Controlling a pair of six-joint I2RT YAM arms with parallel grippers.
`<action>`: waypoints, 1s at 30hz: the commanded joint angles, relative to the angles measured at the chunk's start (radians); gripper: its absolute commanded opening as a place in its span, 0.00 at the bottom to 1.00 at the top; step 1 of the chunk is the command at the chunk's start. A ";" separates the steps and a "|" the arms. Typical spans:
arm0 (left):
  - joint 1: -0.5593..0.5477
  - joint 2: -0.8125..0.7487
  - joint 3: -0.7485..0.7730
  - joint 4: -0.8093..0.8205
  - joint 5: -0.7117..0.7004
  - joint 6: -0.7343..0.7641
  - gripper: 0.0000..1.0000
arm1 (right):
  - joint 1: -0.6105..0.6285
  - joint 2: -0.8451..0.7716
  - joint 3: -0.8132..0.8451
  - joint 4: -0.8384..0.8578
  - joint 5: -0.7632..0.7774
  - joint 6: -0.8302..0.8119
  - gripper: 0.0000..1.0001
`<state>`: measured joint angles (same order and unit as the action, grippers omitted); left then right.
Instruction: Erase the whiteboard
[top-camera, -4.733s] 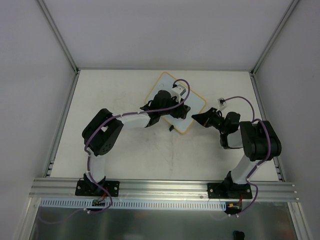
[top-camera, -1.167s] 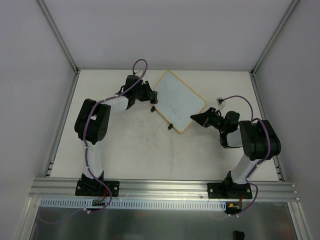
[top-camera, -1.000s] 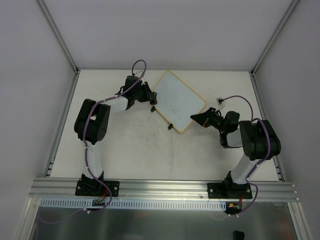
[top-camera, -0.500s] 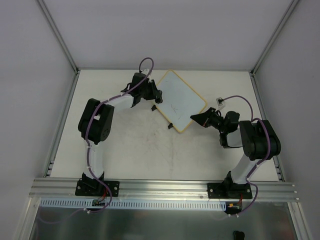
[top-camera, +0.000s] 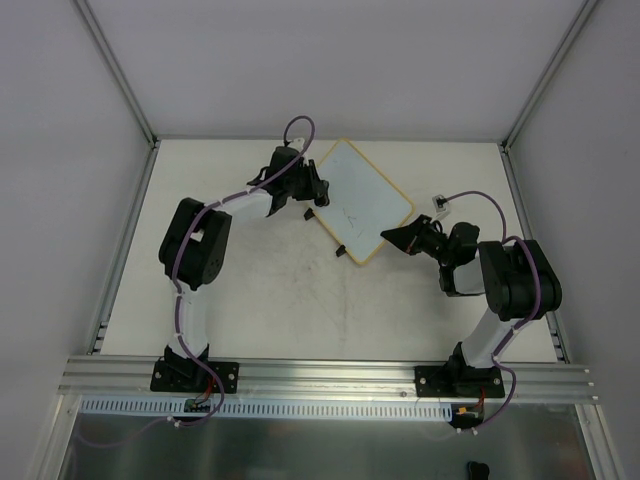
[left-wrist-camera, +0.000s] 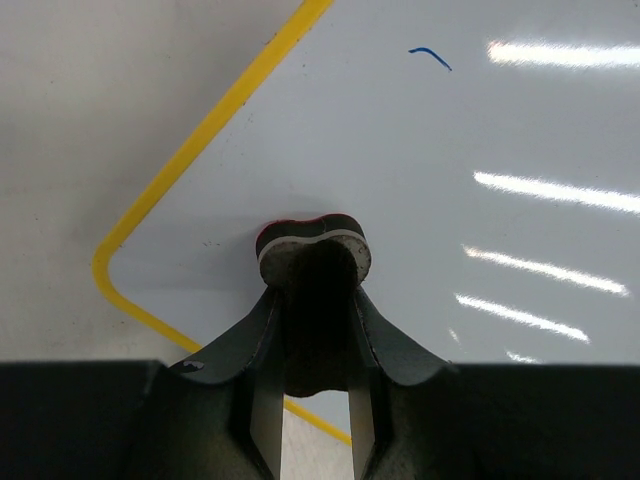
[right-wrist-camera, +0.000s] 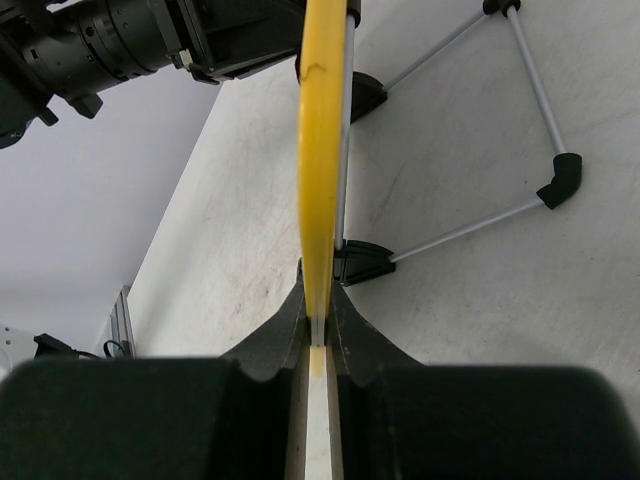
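Note:
The whiteboard (top-camera: 365, 200) lies tilted at the table's far middle, with a yellow rim and faint marks near its centre. My left gripper (top-camera: 314, 190) is at its left corner, shut on a small eraser (left-wrist-camera: 313, 252) with a grey pad and red back that touches the white surface (left-wrist-camera: 420, 180). A short blue stroke (left-wrist-camera: 430, 57) shows farther along the board. My right gripper (top-camera: 393, 237) is shut on the board's right edge; in the right wrist view the yellow rim (right-wrist-camera: 322, 150) runs edge-on between its fingers (right-wrist-camera: 320, 305).
The board's black feet (right-wrist-camera: 362, 262) and thin wire stand (right-wrist-camera: 470, 225) rest on the table beside the rim. A white cable connector (top-camera: 441, 205) hangs by the right arm. Metal frame rails (top-camera: 330, 375) border the table's near edge.
My left gripper has moved left, from near the board's middle onto its left corner, with the eraser in it. The right gripper and the board have stayed put.

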<state>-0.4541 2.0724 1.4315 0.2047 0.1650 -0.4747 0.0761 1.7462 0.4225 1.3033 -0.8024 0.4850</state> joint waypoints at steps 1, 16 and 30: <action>0.047 -0.037 0.012 -0.028 0.097 -0.018 0.00 | 0.010 0.010 0.035 0.228 -0.038 -0.042 0.00; 0.199 -0.121 -0.039 -0.090 0.133 0.022 0.00 | 0.011 0.056 0.108 0.223 -0.103 0.000 0.00; 0.121 -0.144 -0.022 -0.076 0.136 0.070 0.00 | 0.021 0.113 0.168 0.220 -0.158 0.050 0.00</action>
<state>-0.3290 1.9457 1.3727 0.1181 0.2802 -0.4305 0.0776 1.8599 0.5629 1.2953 -0.8921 0.5240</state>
